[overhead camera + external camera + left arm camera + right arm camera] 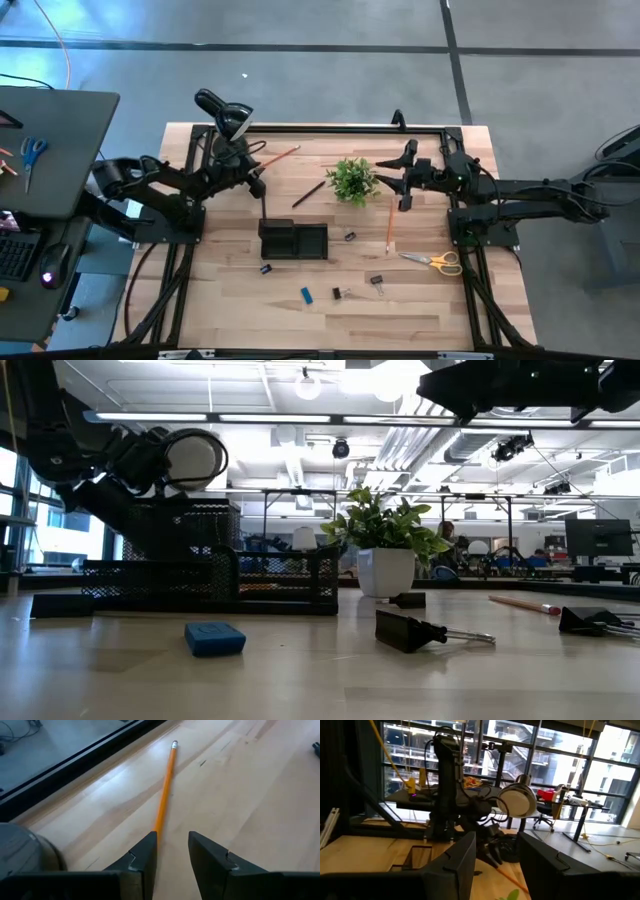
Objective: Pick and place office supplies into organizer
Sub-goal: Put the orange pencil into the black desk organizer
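Note:
An orange pencil [281, 156] [165, 785] lies on the table's far left part. My left gripper [256, 182] [172, 847] hovers open over its nearer end, and the pencil runs out of sight behind one fingertip [148, 845]. My right gripper [401, 186] [495, 855] is open, held above the table beside the green plant [352, 179]. The black organizer [293, 240] [210, 580] stands mid-table. Around it lie a dark pencil [308, 194], a second orange pencil [389, 226], yellow-handled scissors [436, 261], a blue eraser [306, 294] [214, 638] and several binder clips [340, 292] [410, 630]. My left gripper is open with the orange pencil's nearer end [158, 822] passing beside and behind one fingertip, outside the gap. Whether that finger touches the pencil, I cannot tell.
A black gooseneck lamp [228, 118] with its round base [20, 852] stands right beside my left gripper at the far left. The plant [385, 550] sits between the two grippers. A side desk [50, 150] with blue-handled scissors stands left of the table.

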You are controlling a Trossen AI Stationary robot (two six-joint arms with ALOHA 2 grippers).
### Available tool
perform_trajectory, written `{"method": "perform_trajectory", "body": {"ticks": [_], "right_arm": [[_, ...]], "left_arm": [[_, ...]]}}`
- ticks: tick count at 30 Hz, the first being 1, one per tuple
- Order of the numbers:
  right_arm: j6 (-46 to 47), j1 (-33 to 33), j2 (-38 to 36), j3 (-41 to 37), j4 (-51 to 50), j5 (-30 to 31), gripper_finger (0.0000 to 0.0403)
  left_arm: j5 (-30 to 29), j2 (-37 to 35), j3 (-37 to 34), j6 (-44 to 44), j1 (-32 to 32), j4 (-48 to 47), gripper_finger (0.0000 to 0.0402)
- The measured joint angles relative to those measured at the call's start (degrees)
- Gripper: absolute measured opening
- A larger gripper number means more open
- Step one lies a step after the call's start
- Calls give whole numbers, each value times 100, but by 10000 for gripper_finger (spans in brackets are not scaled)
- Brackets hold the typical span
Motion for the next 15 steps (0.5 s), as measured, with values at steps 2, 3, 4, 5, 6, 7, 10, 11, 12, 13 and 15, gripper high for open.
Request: {"method": "perform_trajectory", "body": {"ticks": [2,3,4,5,6,7,10,11,12,13,15], "right_arm": [[-7,38,0,0,3,142,139],[-7,57,0,0,0,201,139],[-7,66,0,0,1,233,139],[-6,74,0,0,1,236,139],[7,88,0,0,0,234,139],[20,110,0,0,-1,232,139],[107,182,0,0,-5,232,139],[116,209,0,0,-14,232,139],[118,235,0,0,-35,233,139],[118,265,0,0,-49,233,139],[118,326,0,0,-47,234,139]], "left_arm": [[-3,83,54,6,-4,2,99],[-9,123,85,6,5,-5,99],[-17,163,127,-6,13,-17,99],[-21,201,177,-47,13,-30,99],[-14,247,240,-78,15,-93,99],[1,300,327,-85,15,-236,99],[-110,500,657,-59,6,-863,99],[-203,550,766,-59,-24,-1031,99],[-305,583,864,-64,-80,-1176,99],[-367,611,938,-64,-109,-1276,99],[-359,660,1013,-80,-103,-1353,99]]}}
